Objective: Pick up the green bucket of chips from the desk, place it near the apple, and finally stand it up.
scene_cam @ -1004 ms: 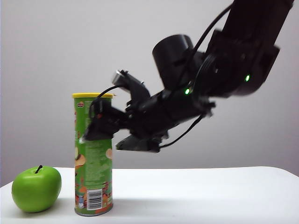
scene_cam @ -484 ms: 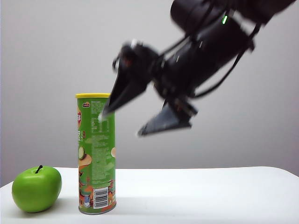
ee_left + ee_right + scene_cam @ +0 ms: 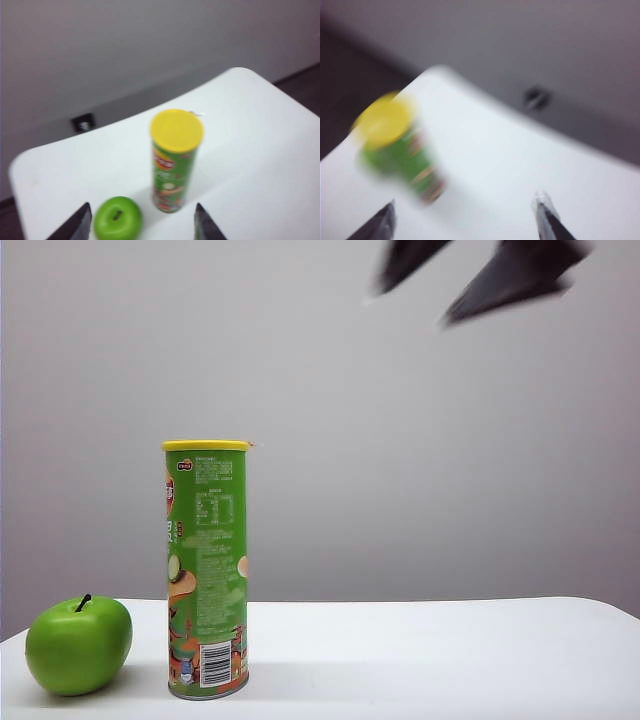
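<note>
The green bucket of chips (image 3: pixel 205 570) stands upright on the white surface (image 3: pixel 430 655), yellow lid up and barcode low on its side; nothing touches it; the apple (image 3: pixel 78 645) sits just to its left, a narrow gap between the two, stem up; both lie toward the left end of the surface.

In the exterior view only two dark, blurred fingers show at the top edge, right of centre, high above the can and well apart from it; this is the right hand (image 3: pixel 470 275), its fingers spread with open air between them and nothing in them.

The right wrist view is smeared by motion; the right hand (image 3: pixel 465 217) shows two fingertips set wide apart, empty, with the can (image 3: pixel 400 150) a green and yellow blur well off from them.

The left hand (image 3: pixel 141 225) is raised above the surface; its two dark fingertips stand apart with the apple (image 3: pixel 118 231) and the foot of the can (image 3: pixel 172 165) seen between them, far below; the left hand holds nothing.
</note>
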`<state>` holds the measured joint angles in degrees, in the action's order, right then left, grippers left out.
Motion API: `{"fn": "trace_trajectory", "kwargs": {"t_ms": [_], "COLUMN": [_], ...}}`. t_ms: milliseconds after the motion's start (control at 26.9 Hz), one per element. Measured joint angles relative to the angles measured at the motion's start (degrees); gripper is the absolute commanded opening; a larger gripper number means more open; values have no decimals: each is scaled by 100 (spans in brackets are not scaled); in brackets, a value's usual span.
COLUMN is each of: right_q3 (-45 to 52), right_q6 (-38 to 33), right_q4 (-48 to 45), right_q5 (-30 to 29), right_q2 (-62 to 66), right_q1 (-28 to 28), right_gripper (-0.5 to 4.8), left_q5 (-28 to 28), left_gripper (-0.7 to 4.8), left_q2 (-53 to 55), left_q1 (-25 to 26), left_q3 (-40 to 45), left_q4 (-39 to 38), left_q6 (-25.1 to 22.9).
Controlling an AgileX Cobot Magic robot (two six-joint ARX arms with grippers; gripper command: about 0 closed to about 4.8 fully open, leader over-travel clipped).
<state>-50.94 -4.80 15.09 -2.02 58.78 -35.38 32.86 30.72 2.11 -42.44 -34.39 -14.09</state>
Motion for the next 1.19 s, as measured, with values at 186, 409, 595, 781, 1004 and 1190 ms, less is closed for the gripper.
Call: {"fn": "trace_trajectory", "kwargs": {"t_ms": [186, 409, 595, 781, 1004, 1190], "right_q3": [800, 1663, 2911, 3926, 4411, 4387], "right_q6": [24, 20, -470, -796, -846, -271], "right_q4": [-1023, -1823, -3495, -5222, -5615, -5556], "right_q5": [201, 173, -595, -393, -127, -31], "right_q2": [-1130, -1786, -1818, -1864, -2225, -3456], "right_q1": [1099, 2177, 2627, 2601, 2575, 2575], "right_gripper": [127, -3, -2, -2, -2, -2], "left_q5": [-269, -752, -1130, -1469, -1399, -1394], "left_gripper": [256, 173, 162, 110, 110, 110], "left_q2": [-323, -350, -367, -581, -1266, -2131], "left_q1": [2, 2, 2, 0, -9, -9], "left_q3": [605, 1585, 2341, 2793, 3167, 3650], "left_q4": [1005, 2352, 3657, 4505, 4780, 4826], "left_q6": [310, 1276, 1814, 1928, 1969, 2352]}}
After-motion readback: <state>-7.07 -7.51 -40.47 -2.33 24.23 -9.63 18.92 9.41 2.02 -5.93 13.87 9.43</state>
